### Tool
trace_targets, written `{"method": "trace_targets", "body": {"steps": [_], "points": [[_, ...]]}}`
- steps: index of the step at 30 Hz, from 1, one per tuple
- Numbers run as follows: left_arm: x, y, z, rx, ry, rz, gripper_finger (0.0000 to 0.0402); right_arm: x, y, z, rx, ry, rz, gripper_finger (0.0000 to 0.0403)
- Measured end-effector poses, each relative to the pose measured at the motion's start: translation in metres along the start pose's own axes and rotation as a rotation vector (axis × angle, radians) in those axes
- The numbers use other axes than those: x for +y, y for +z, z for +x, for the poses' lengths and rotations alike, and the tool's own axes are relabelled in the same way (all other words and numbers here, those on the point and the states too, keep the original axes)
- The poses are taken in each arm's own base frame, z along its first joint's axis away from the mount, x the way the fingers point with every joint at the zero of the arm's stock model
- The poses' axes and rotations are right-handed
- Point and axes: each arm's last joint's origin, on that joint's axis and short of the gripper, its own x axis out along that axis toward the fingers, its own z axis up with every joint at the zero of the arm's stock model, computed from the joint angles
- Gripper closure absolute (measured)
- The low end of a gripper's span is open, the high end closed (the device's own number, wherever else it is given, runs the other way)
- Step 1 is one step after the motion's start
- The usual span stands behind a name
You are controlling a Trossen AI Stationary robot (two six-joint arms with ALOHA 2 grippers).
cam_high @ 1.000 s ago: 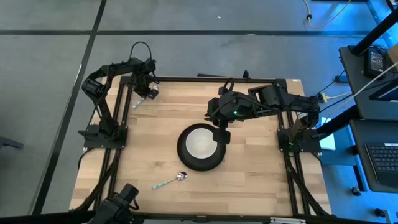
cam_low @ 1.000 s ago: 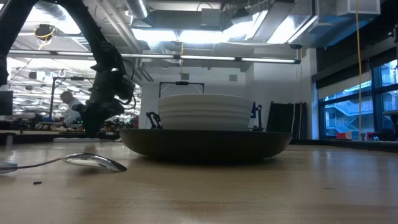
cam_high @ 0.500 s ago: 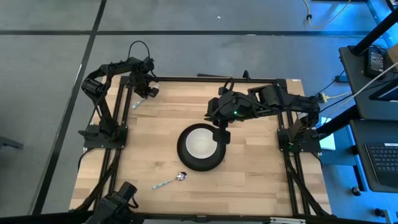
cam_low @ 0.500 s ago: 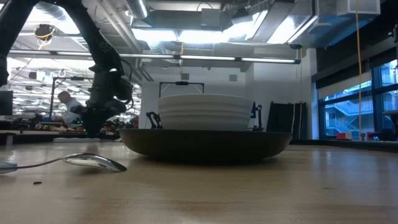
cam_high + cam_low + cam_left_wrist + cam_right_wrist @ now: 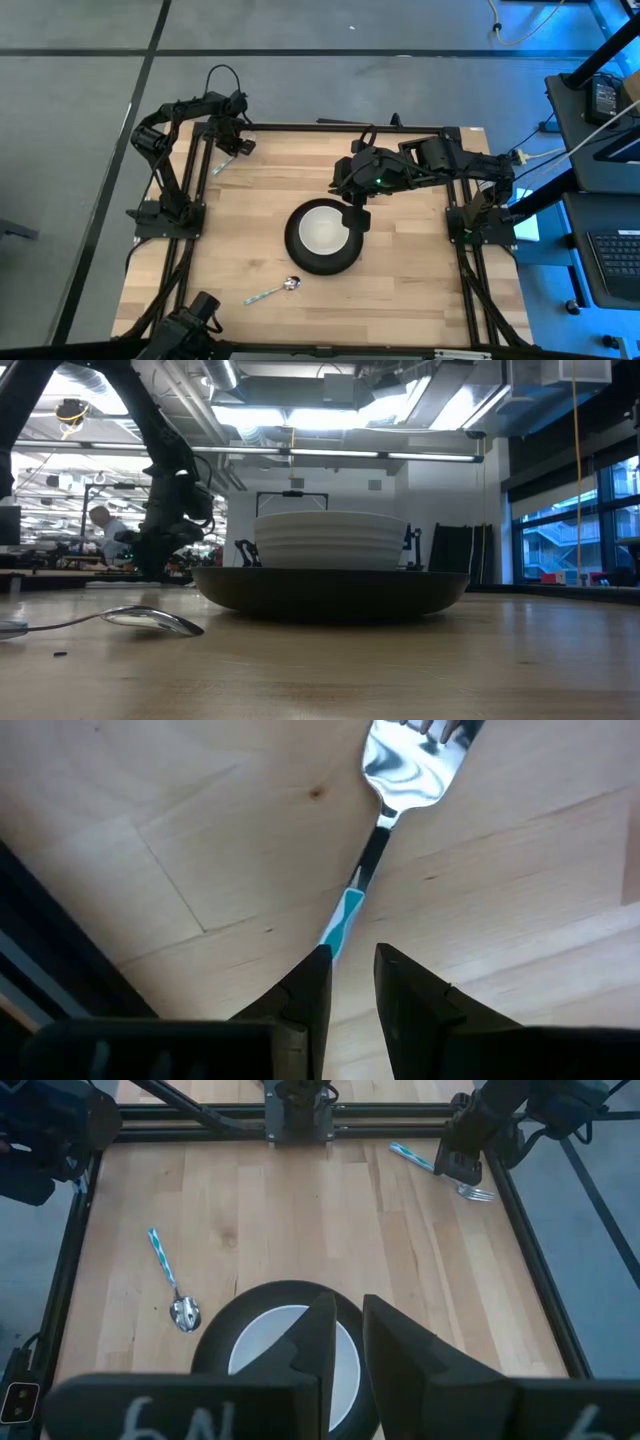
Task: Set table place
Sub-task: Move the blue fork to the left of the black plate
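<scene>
A fork point(image 5: 385, 815) with a teal handle lies flat on the table point(image 5: 400, 280), near its far left corner. My left gripper point(image 5: 350, 970) points down just over the fork's handle point(image 5: 412, 1156), open by a narrow gap; the handle's end runs in behind one finger point(image 5: 312, 982). Whether that finger touches the handle I cannot tell. A white bowl point(image 5: 322, 230) sits in a black plate point(image 5: 298, 256) at the table's middle. My right gripper point(image 5: 348, 1325) hangs high above the bowl's right side, fingers a little apart, holding nothing.
A teal-handled spoon point(image 5: 272, 292) lies near the front left, bowl end toward the plate; the low view shows it as the spoon point(image 5: 150, 620) left of the plate point(image 5: 330, 592). The black frame point(image 5: 200, 150) runs close beside the fork. A person point(image 5: 100, 520) sits far behind the table.
My left gripper has turned a little about its own axis above the fork, without leaving its place. The fork, spoon, plate and bowl lie as before.
</scene>
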Motion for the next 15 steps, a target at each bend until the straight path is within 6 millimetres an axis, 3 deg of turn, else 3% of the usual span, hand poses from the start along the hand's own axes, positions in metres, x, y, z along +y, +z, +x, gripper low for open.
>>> {"method": "trace_targets", "body": {"steps": [4, 9, 15], "points": [[0.000, 0.000, 0.000, -0.002, 0.001, -0.013, 0.0330, 0.000, 0.000, 0.000, 0.000, 0.000, 0.000, 0.0345], [0.002, 0.009, 0.007, 0.003, 0.001, -0.157, 0.0340, 0.000, 0.000, 0.000, 0.000, 0.000, 0.002, 0.0345], [0.001, 0.017, 0.015, 0.116, 0.005, -0.142, 0.0346, 0.000, 0.000, 0.000, 0.000, 0.000, 0.003, 0.0345]]}}
